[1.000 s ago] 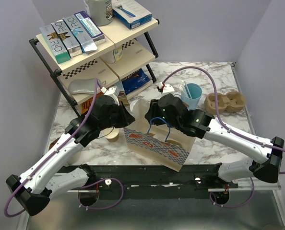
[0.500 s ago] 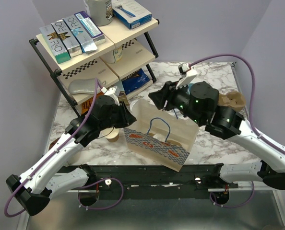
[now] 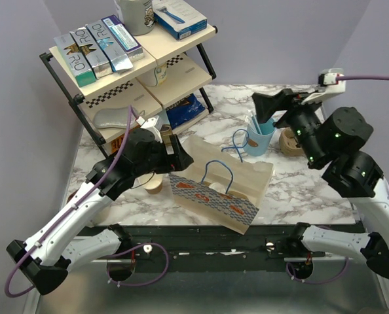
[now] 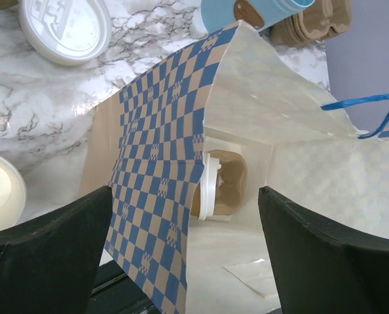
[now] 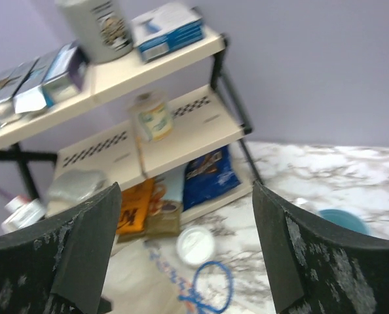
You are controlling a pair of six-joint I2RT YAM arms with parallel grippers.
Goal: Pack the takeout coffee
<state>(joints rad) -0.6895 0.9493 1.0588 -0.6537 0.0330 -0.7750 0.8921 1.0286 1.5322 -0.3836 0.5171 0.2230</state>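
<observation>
Your right hand (image 5: 181,216) is now clear of the bag (image 3: 214,196), wide, empty. The takeout coffee (image 4: 221,183) lies inside; left hand (image 4: 185,196) wide at the mouth. Looks packed.

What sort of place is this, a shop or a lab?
Probably a lab booth staged like a small shop counter: a shelf rack of packaged goods, a paper bag with a lidded coffee cup inside, and plain lilac walls around a marble-patterned table.
</observation>
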